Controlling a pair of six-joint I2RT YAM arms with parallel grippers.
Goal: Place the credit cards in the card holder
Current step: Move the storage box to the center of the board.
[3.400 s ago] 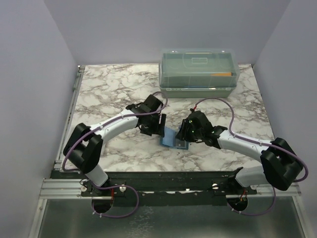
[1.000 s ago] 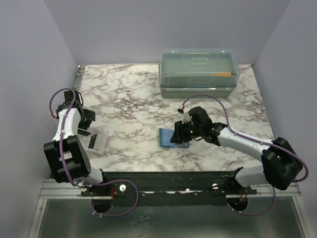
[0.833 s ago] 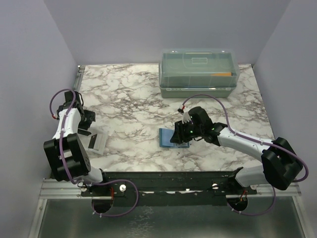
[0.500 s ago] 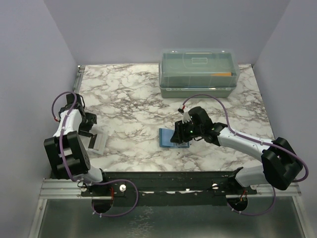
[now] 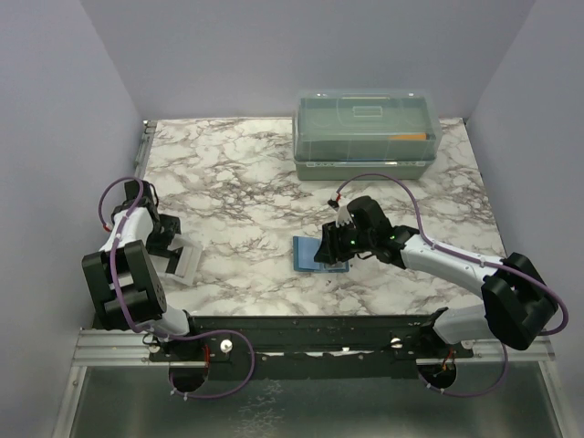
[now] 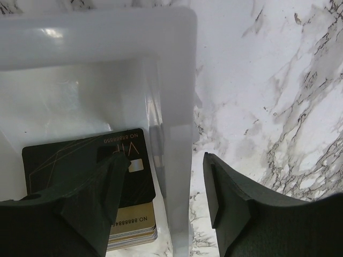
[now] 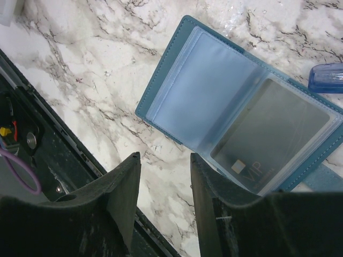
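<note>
The card holder [image 7: 214,101] lies open on the marble, teal-blue with clear sleeves; one dark credit card [image 7: 273,134] sits in its right sleeve. My right gripper [image 7: 163,160] hangs open just off the holder's near edge with nothing between its fingers; from above it stands at the card holder's [image 5: 307,253] right side. More credit cards [image 6: 75,160], a black one over gold ones, are stacked in a small clear-white tray [image 6: 177,80]. My left gripper [image 6: 161,160] is open astride the tray's right wall, one finger over the black card, the other outside.
A large translucent lidded box [image 5: 365,132] stands at the back of the marble table. The small tray [image 5: 185,263] sits near the table's left front. A small blue flap piece [image 7: 327,77] lies beside the holder. The dark front rail [image 7: 32,139] runs close below the right gripper.
My left gripper has left the holder, swung to the tray at the left, come down over it and narrowed a little. The right arm and holder have stayed put over the last second.
</note>
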